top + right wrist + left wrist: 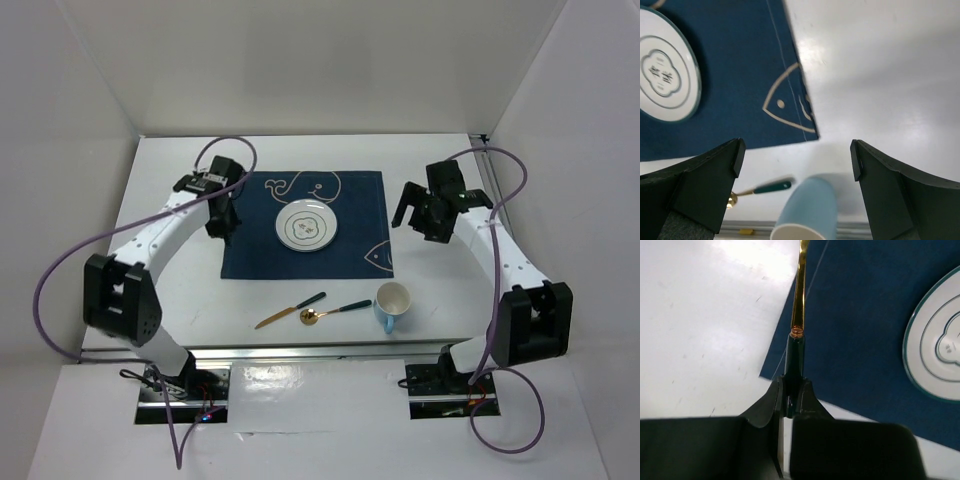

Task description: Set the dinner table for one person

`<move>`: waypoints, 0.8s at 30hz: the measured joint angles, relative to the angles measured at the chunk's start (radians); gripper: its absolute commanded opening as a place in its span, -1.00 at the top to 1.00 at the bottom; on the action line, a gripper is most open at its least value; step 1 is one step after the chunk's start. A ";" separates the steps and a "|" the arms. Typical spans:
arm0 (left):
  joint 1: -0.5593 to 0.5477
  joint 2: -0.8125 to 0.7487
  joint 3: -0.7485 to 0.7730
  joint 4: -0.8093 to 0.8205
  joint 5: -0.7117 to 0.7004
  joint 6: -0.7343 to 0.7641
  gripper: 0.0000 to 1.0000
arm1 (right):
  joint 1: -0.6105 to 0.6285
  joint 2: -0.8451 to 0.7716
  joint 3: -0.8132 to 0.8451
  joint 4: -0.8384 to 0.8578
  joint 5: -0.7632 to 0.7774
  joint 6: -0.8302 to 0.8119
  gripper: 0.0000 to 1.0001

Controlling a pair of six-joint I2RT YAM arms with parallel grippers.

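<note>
White tabletop, the dinner table [420, 150], fills the whole work area, and a navy placemat [350, 200] printed with a whale and a fish lies at its middle. You have a plate [307, 227] on the placemat, white with a green rim, roughly central on the cloth.

Your left claw [790, 385] is at the placemat's left edge. It is closed tight on the dark green handle of a piece of cutlery [798, 315]. The gold shaft runs forward along that edge and out of the wrist view, so you cannot tell whether it is a fork or something else, nor whether it touches the cloth.

Your right claw [796, 150] is off the placemat's right side, above bare table, with its fingers spread wide and nothing between them.

On the near side of the placemat, off the cloth, a knife [290, 311] and a spoon [335, 311] lie close together. Both are gold with green handles and lie at a slant. A light blue mug [392, 303] stands upright just right of the spoon, close to the placemat's near right corner.
</note>
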 measured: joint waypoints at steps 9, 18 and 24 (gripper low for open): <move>-0.028 0.367 0.190 -0.014 0.019 0.167 1.00 | 0.000 -0.093 -0.006 -0.160 -0.011 0.037 -0.97; -0.055 0.452 0.243 -0.017 0.047 0.224 1.00 | 0.000 -0.256 -0.162 -0.217 -0.108 0.123 -0.77; -0.068 0.461 0.246 0.005 0.063 0.249 1.00 | 0.000 -0.287 -0.223 -0.229 -0.145 0.152 -0.70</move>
